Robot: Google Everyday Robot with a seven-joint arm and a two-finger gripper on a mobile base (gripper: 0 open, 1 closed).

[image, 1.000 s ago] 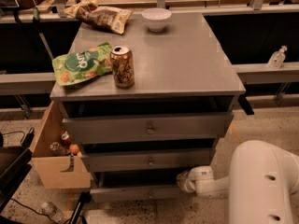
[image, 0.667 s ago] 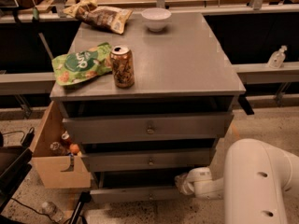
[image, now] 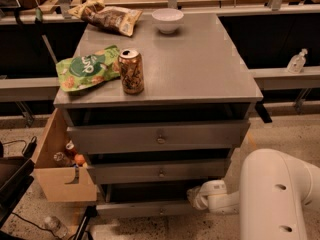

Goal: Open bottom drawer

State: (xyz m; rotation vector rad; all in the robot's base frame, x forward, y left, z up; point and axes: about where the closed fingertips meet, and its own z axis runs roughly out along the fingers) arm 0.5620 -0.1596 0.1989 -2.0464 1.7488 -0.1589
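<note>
Camera view looks down on a grey cabinet of three drawers, with the bottom drawer [image: 145, 209] lowest, close to the floor, its slim front carrying a small round knob at the centre. That front sits below the middle drawer [image: 125, 173] and the top drawer [image: 115, 138], with a dark gap above it, and the drawer stands open. The gripper [image: 196, 197] is at the end of the white arm [image: 272, 199], low on the cabinet's right side and just beside the right end of the bottom drawer's front, level with the gap above it. Whether it is open or closed cannot be told, since its tip is turned toward the cabinet and hidden. It appears to be off to the side of the knob, not on it. On that showing the task seems to be well along: the arm is down at the right height, but no hold on the knob or drawer edge can be seen, though the drawer is already pulled out. On the tabletop [image: 200, 64] stand a can [image: 131, 71], a green bag [image: 82, 73] and a white bowl [image: 167, 20], well apart from the work below.
</note>
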